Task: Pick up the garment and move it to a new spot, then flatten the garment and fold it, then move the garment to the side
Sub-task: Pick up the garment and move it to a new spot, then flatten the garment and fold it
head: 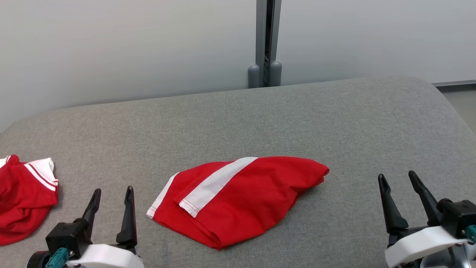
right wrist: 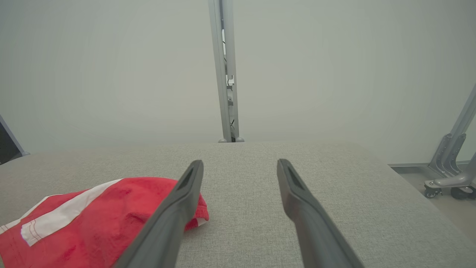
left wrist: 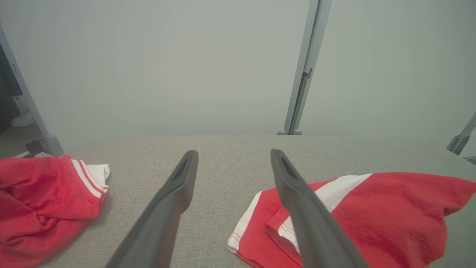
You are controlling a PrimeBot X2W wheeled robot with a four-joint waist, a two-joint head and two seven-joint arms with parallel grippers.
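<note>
A red garment (head: 241, 199) with a white stripe lies in a loose fold on the grey table (head: 260, 119), near its front middle. It also appears at the lower right of the left wrist view as the garment (left wrist: 390, 219) and at the lower left of the right wrist view as the garment (right wrist: 93, 219). My left gripper (head: 113, 195) stands open to the garment's left, apart from it. At the lower right my right gripper (head: 398, 180) is open too, well clear of the cloth. Nothing sits between either pair of fingers.
A second red garment (head: 22, 197) with white trim lies crumpled at the table's left edge, also seen as the crumpled garment (left wrist: 44, 204). A grey post (head: 264, 44) stands behind the table against a pale wall. A wheeled metal frame (right wrist: 450, 163) stands on the floor to the right.
</note>
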